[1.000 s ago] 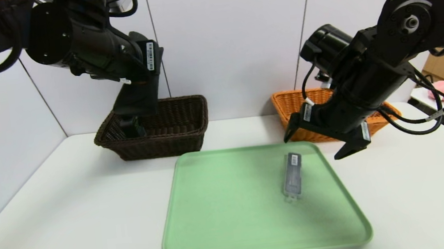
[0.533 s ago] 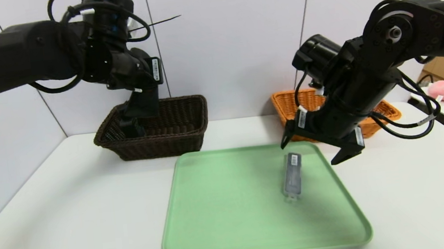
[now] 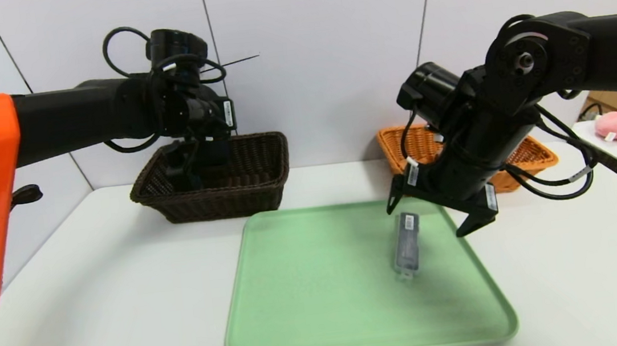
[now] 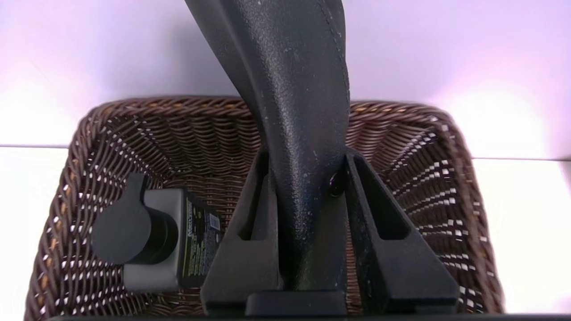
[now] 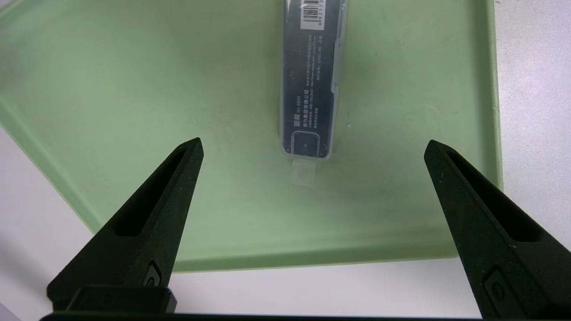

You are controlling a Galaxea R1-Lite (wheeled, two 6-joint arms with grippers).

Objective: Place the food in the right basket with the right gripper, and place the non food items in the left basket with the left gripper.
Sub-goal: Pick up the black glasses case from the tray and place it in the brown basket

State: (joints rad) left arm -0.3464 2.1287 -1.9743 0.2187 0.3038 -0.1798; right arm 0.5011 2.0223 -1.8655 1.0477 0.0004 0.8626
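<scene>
Head view: case (image 3: 406, 241) lies on tray (image 3: 309, 287), long axis front-to-back, just under wide-open, empty right gripper (image 3: 433, 218); left gripper (image 3: 188, 171), closed on a dark item, sits far off in left basket (image 3: 264, 186).

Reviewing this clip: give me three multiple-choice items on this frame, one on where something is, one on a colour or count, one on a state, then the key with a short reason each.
1. Where does the clear plastic case lie?
A. In the dark basket
B. On the green tray
C. On the bare table

2. What colour is the right basket?
A. Orange
B. White
C. Blue

3. How do the right gripper's fingers stand?
A. Shut on the case
B. Shut on nothing
C. Spread open above the tray

Key: 1 B, the case rests on the green tray, toward its right side. 2 A, the wicker behind the right arm is orange. 3 C, the right gripper shows its fingers wide apart over the case, touching nothing.
</scene>
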